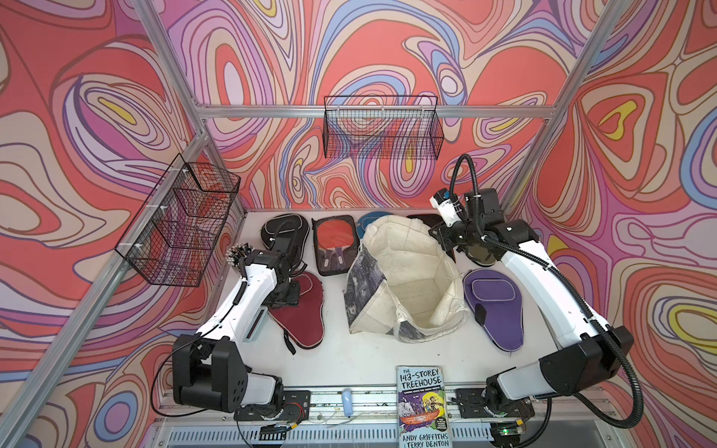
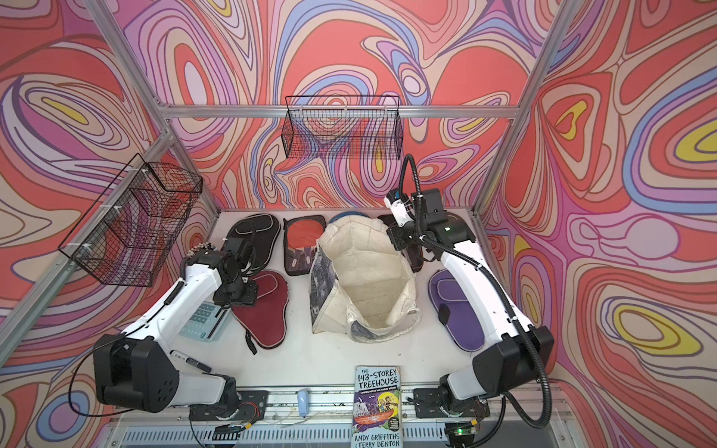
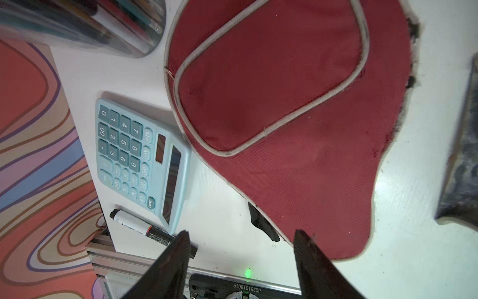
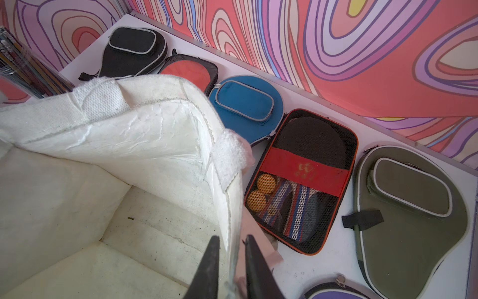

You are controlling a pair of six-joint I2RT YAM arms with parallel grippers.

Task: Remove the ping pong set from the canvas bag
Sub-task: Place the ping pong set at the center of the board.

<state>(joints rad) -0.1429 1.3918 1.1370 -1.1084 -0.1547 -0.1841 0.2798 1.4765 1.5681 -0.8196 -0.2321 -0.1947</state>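
Note:
The cream canvas bag (image 1: 407,279) stands open at mid-table, and its inside (image 4: 77,181) shows only bare lining. My right gripper (image 4: 231,236) is shut on the bag's far-right rim, one finger inside and one outside. Around the bag lie pieces of the ping pong set: a black case (image 1: 285,229), a red-paddle pack (image 1: 333,240), a blue case (image 4: 245,103), a mesh pack (image 4: 305,181), an olive case (image 4: 406,214), a purple case (image 1: 494,306) and a maroon case (image 3: 297,103). My left gripper (image 3: 240,233) hangs open over the maroon case's handle end, holding nothing.
A paperback book (image 1: 423,407) lies at the front edge. A blue calculator (image 3: 139,160), a marker (image 3: 139,225) and a clear pen holder (image 3: 90,23) sit by the left wall. Wire baskets (image 1: 182,221) (image 1: 382,128) hang on the left and back walls.

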